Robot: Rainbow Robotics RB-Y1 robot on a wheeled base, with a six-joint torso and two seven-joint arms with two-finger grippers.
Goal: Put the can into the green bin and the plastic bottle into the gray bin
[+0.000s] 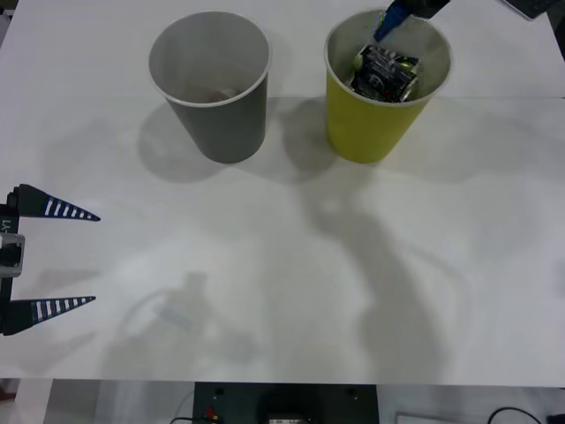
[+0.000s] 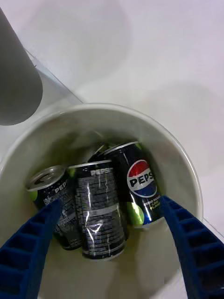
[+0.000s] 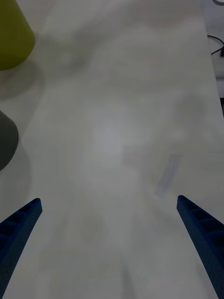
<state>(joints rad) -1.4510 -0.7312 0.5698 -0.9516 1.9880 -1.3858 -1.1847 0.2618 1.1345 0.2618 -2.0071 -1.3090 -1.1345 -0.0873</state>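
Observation:
The green bin (image 1: 371, 124) stands at the back of the table, just right of centre, and its white inside (image 2: 186, 154) holds several black cans. One can (image 2: 140, 184) shows the red-blue logo; another can (image 2: 98, 210) lies beside it. My right gripper (image 2: 111, 203) hovers open just above the bin's mouth with nothing between its blue fingers (image 1: 389, 21). The gray bin (image 1: 212, 88) stands to the left of the green one. My left gripper (image 1: 93, 258) waits open at the table's left edge, holding nothing. The plastic bottle is out of view.
The white table (image 1: 291, 265) spreads wide in front of both bins. In the left wrist view, the green bin (image 3: 11, 37) and the gray bin (image 3: 5, 138) sit far beyond the open left gripper (image 3: 108, 205). A dark base unit (image 1: 282, 405) sits below the table's near edge.

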